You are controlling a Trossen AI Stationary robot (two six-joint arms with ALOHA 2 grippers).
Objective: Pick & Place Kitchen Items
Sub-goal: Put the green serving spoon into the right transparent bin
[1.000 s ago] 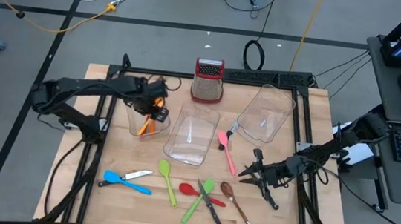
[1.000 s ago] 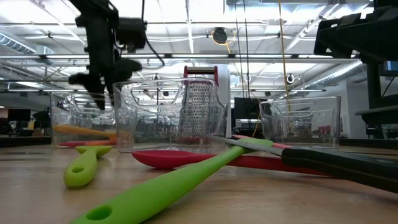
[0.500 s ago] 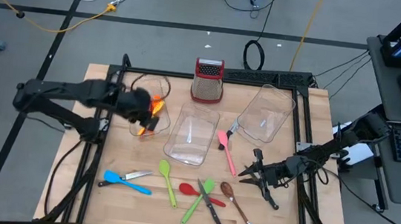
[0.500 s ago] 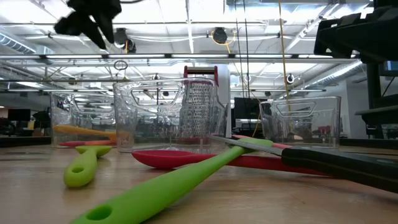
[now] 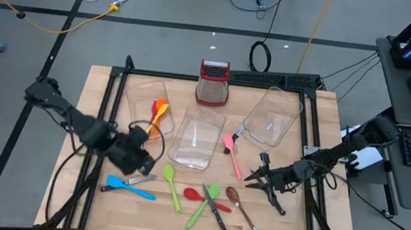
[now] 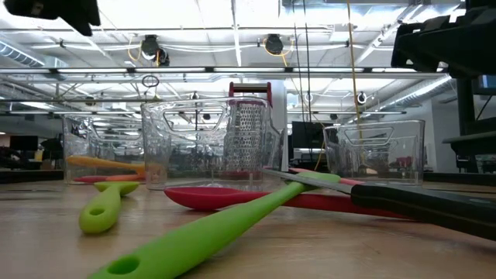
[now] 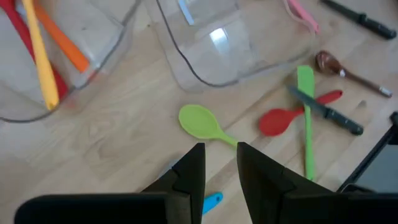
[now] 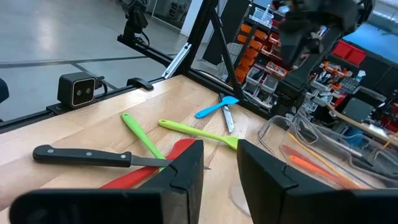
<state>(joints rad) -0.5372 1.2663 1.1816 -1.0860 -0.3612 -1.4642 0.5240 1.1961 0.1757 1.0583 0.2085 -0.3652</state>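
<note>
Now your left gripper (image 5: pixel 136 159) is hovering, jaws slightly parted and empty, at ten o'clock from the green spoon (image 5: pixel 172 184); right gripper (image 5: pixel 260 178) is waiting likewise.

Low view catches only a dark corner of the left end effector (image 6: pixel 54 9), cut off at the top edge. In the left wrist view, the blue spatula (image 7: pixel 211 201) peeks out beside the fingers, mostly hidden, and the far black-handled knife (image 7: pixel 360 17) runs off the frame's edge.
</note>
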